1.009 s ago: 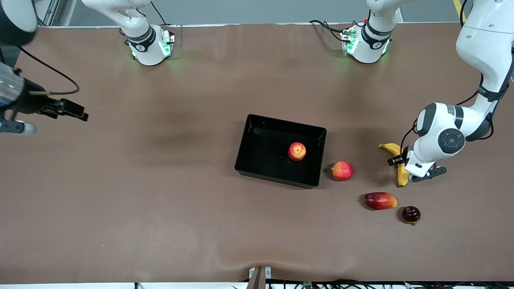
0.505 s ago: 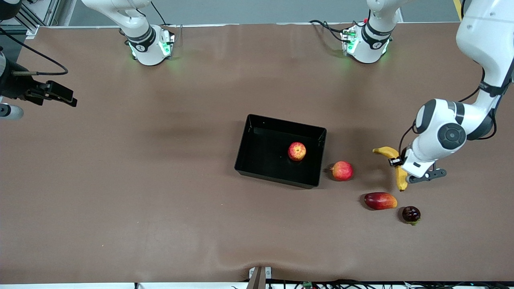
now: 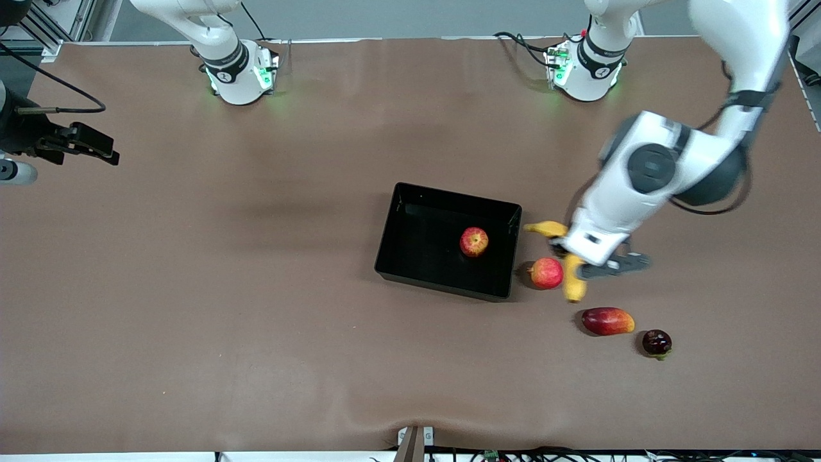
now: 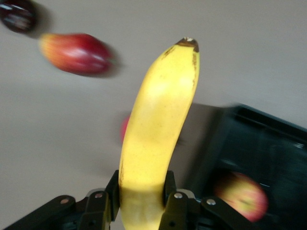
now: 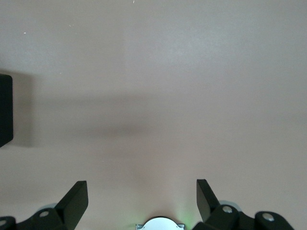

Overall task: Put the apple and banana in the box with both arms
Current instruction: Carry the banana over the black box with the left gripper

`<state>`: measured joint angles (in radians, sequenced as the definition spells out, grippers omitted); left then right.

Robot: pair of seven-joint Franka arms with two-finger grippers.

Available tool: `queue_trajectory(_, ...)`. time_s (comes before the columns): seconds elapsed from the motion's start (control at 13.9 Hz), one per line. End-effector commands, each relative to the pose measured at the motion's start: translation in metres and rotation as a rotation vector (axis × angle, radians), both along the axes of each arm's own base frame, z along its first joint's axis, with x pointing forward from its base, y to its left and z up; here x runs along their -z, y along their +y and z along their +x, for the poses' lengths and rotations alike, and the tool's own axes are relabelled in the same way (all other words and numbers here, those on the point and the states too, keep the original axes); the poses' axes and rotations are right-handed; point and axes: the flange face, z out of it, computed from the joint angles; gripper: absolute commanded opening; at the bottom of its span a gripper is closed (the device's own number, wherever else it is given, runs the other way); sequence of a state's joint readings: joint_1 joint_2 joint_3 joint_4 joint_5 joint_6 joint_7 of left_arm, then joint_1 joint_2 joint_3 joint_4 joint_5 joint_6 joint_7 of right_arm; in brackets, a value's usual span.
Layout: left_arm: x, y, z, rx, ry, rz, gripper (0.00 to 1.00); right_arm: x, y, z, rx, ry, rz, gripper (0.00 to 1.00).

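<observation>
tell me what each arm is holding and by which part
The left gripper holds the banana around its middle. The right gripper holds nothing.

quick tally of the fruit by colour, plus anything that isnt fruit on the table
red with yellow streaks: 1, the apple in the box
pinkish-red: 1, round fruit beside the box
red and orange: 1, mango-like fruit
dark maroon: 1, small fruit
yellow: 1, the banana held by the left gripper
black: 1, the box
total: 6 things, 5 of them fruit

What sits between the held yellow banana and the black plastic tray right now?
Front view: the pinkish-red round fruit sits between the curved yellow banana in the left gripper and the shallow black plastic tray.
</observation>
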<state>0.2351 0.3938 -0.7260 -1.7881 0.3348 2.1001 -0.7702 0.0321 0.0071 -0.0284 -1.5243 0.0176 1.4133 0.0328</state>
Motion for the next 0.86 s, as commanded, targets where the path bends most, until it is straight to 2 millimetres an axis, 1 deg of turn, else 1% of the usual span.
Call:
queue_trajectory(0.0, 0.013, -0.076, -0.012, -0.034, 0.038, -0.044, 0.00, -0.031, -0.002, -0.009, 0.006, -0.003, -0.014, 1.00)
queue_trajectory(0.07, 0.021, -0.109, -0.023, -0.029, 0.052, -0.059, 0.00, -0.031, 0.000, -0.012, -0.001, 0.012, -0.015, 1.00)
queue_trajectory(0.14, 0.030, -0.133, -0.029, -0.033, 0.057, -0.060, 0.00, -0.027, 0.001, -0.010, -0.003, 0.015, -0.015, 1.00)
queue_trajectory(0.22, 0.038, -0.154, -0.033, -0.038, 0.051, -0.052, 0.00, -0.027, -0.001, -0.010, -0.006, 0.015, -0.014, 1.00)
queue_trajectory(0.36, 0.062, -0.184, -0.045, -0.043, 0.067, -0.037, 0.00, -0.027, -0.003, -0.010, -0.006, 0.009, -0.013, 1.00)
queue_trajectory(0.43, 0.075, -0.188, -0.048, -0.042, 0.073, -0.018, 0.00, -0.026, -0.003, -0.008, -0.004, -0.002, -0.014, 1.00)
queue_trajectory(0.65, 0.101, -0.198, -0.058, -0.003, 0.090, 0.007, 0.00, -0.022, -0.004, -0.005, 0.000, -0.017, 0.000, 1.00)
queue_trajectory(0.79, 0.127, -0.208, -0.067, 0.037, 0.087, 0.037, 0.00, -0.018, -0.003, -0.005, -0.002, -0.008, 0.005, 1.00)
